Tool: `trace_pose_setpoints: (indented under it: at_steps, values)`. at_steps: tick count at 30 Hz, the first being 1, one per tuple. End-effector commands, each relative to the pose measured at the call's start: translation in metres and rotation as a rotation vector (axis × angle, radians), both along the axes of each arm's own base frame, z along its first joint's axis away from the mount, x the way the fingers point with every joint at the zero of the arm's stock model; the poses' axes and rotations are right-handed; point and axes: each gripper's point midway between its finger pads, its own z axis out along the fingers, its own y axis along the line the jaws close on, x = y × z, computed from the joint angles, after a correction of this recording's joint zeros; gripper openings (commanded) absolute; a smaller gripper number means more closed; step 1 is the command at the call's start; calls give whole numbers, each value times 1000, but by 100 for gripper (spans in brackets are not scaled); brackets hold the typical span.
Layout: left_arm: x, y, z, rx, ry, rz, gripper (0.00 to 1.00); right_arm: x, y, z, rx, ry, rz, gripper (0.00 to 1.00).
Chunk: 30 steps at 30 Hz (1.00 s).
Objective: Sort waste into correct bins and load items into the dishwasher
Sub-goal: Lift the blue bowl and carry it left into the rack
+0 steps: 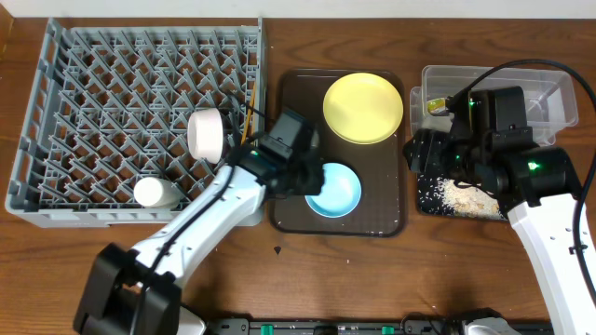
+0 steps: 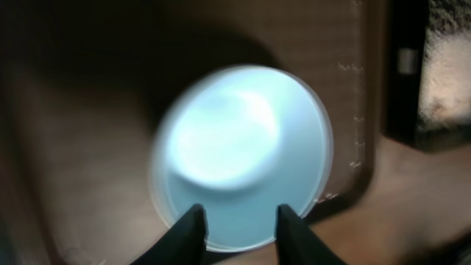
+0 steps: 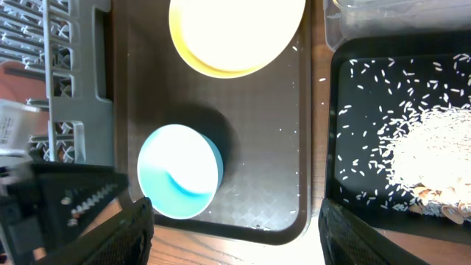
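Blue bowl (image 1: 337, 191) sits on the near end of the brown tray (image 1: 293, 102), right below the left end effector (image 2: 239, 213). Its fingers are parted, bowl's near rim showing between them, nothing gripped. Right end effector (image 3: 235, 210) spread wide, empty, by black tray (image 1: 428, 195) holding rice (image 1: 461, 194). One yellow plate (image 1: 363, 108) far on brown tray. Rack (image 1: 93, 93) at left: one white bowl (image 1: 207, 133), one white cup (image 1: 154, 193), chopsticks (image 1: 250, 116), count unclear. One clear tub (image 1: 549, 93), one wrapper (image 1: 435, 105) inside.

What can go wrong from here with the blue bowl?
The left gripper hangs open at the near rim of the round light blue bowl; a pinch on that rim might slip. The right gripper hovers close by at the dark brown rectangular tray's edge, so the arms could collide.
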Motion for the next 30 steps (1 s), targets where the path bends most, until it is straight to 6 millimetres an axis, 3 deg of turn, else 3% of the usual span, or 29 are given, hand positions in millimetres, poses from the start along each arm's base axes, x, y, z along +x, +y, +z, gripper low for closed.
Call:
trace_pose_setpoints:
  at_steps: [1, 4, 11, 19, 21, 25, 30]
  values:
    - [10, 32, -9, 152, -48, 16, 43, 2, 0, 6, 10, -17, -5, 70]
    - [1, 37, -32, 191, 13, 4, 50, 2, 0, 6, 10, -18, -6, 70]
    - [-3, 33, -79, 217, 111, -14, 48, 2, 0, 6, 11, -18, -5, 70]
    - [-10, 15, -110, 181, 175, -58, 15, 2, 0, 6, 13, -16, -9, 70]
    - [-9, 14, -109, 179, 171, -58, 8, 2, 0, 6, 13, -16, -9, 70]
    - [-2, 11, -94, 166, 142, -58, 8, 2, 0, 6, 13, -16, -9, 70]
    - [20, 32, -38, 225, 24, 8, 7, 2, 0, 6, 13, -16, -9, 70]
